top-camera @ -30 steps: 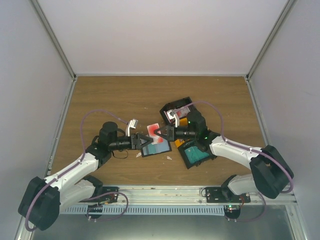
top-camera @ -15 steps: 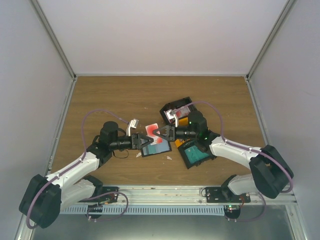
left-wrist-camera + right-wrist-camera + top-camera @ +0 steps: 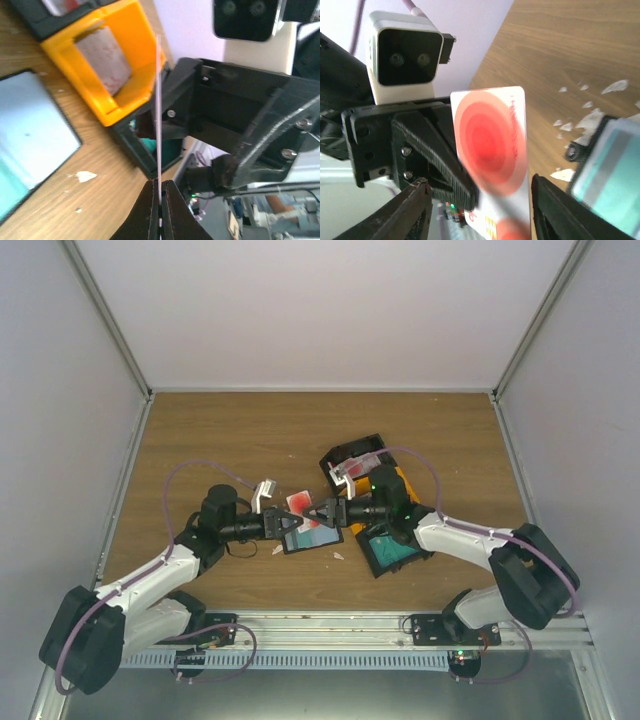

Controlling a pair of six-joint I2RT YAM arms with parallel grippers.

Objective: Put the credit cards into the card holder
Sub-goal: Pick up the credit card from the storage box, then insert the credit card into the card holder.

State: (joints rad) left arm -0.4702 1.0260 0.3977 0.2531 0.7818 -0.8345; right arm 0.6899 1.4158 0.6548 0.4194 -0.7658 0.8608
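Note:
A white credit card with red circles stands on edge in the air, and in the left wrist view this card shows as a thin line. My left gripper is shut on its lower edge. My right gripper is open, with one finger on each side of the card and neither touching it. From above, the left gripper and right gripper meet tip to tip over the open card holder, which lies flat showing pale blue-grey pockets. The card rises between them.
An orange tray holds a pale grey card. A black tray with more cards sits behind the right arm, and another black tray with a teal inside lies under it. Small white scraps lie near the holder.
My left gripper has shut on the card and my right gripper has opened off it. Both arms have shifted only slightly.

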